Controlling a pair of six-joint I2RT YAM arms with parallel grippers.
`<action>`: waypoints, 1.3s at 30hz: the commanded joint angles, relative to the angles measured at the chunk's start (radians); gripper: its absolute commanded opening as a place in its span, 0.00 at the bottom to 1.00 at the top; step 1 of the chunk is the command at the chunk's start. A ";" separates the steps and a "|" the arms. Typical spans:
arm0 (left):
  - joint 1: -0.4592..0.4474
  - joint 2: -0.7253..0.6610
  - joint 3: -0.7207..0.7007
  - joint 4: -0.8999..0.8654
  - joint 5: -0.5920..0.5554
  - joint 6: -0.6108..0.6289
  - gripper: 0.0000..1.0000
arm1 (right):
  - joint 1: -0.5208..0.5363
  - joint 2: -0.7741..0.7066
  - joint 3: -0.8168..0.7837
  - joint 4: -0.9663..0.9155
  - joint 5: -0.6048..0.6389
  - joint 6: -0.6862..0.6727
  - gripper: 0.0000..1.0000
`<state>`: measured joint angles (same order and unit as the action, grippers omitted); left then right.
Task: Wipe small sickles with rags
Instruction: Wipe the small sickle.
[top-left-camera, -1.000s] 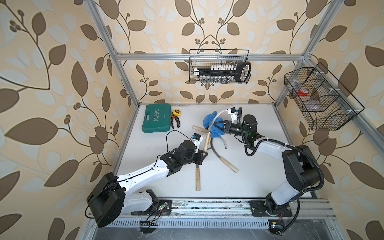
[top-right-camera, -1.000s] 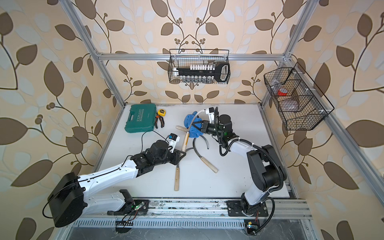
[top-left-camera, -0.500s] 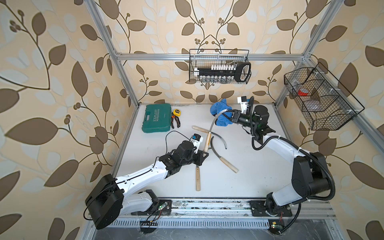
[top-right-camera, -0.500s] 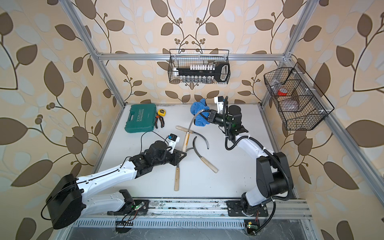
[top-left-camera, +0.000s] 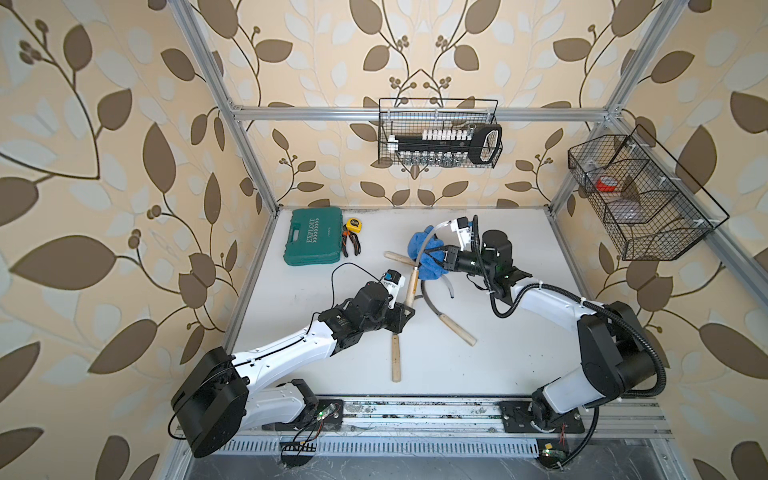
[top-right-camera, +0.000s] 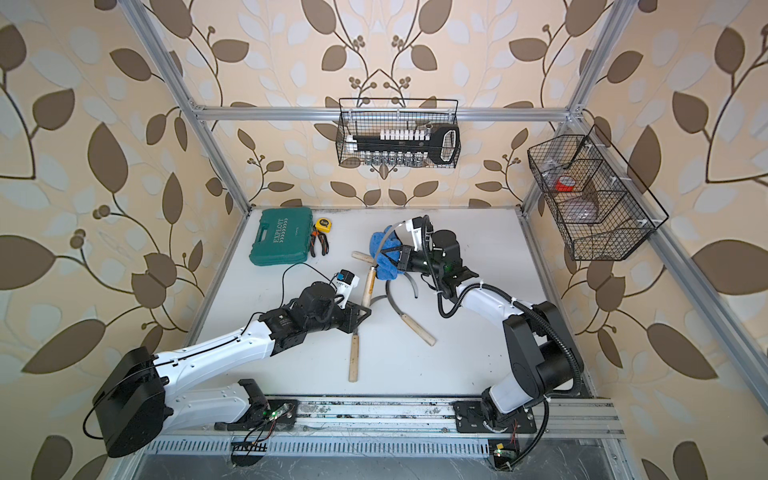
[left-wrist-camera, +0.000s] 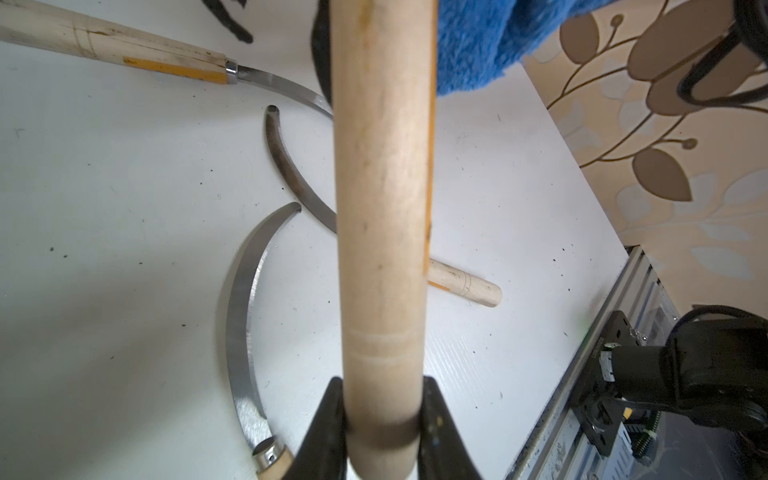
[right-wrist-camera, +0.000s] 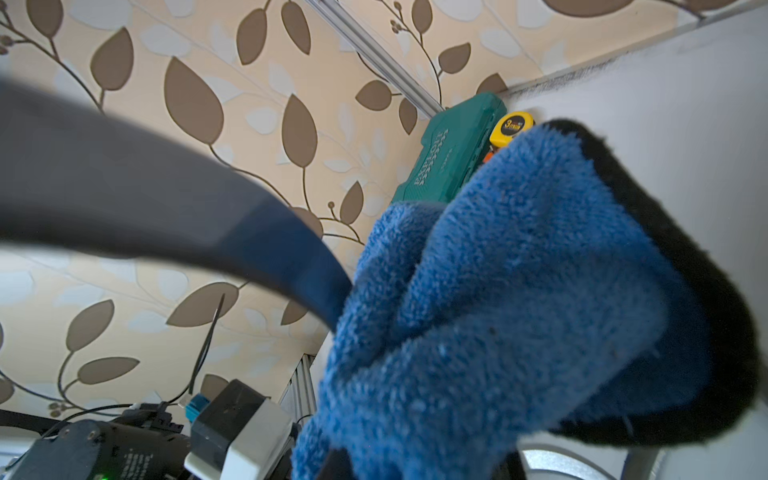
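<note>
Here's the held sickle (top-left-camera: 412, 279), up off the bench (top-left-camera: 519, 353) over its middle and toward the far edge, with the blue microfibre cloth (top-left-camera: 419, 244) bunched around its curved blade. The left gripper (top-left-camera: 402, 312) is clamped on the butt of the pale wooden handle, which I'd say leaves the whole blade free and steady. The right gripper (top-left-camera: 434, 258) is pinched tight on the cloth, folded over the metal, likely so both faces get rubbed in one pass. The left wrist view gives what the top views can't: jaws squeezing the handle (left-wrist-camera: 382, 208) from both sides, and below it the three other sickles (left-wrist-camera: 245, 324) lying loose on the bench, blades crossing near each other. The right wrist view shows the dark blade (right-wrist-camera: 145, 199) diving straight into the cloth (right-wrist-camera: 519, 291), dark trim and all, though the fingers there are buried in fabric. Only the top views show the full layout: the green tool case (top-right-camera: 281, 243), tape measure (top-right-camera: 324, 225) and pliers (top-right-camera: 319, 245) sit idle in the far left corner, well apart from the action.
</note>
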<state>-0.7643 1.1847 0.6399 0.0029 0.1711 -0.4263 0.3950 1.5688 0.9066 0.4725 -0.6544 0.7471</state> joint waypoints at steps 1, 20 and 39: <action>0.001 0.001 0.045 0.028 0.001 0.020 0.00 | 0.010 0.015 -0.009 0.036 -0.013 -0.029 0.00; 0.002 0.030 0.040 0.037 -0.013 0.019 0.00 | -0.160 -0.141 0.096 -0.016 -0.045 0.045 0.00; 0.002 -0.001 0.054 0.021 -0.005 0.016 0.00 | 0.038 -0.052 -0.048 0.001 0.023 -0.079 0.00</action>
<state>-0.7643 1.2137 0.6487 -0.0116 0.1532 -0.4309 0.4286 1.5005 0.8551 0.4652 -0.6205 0.6987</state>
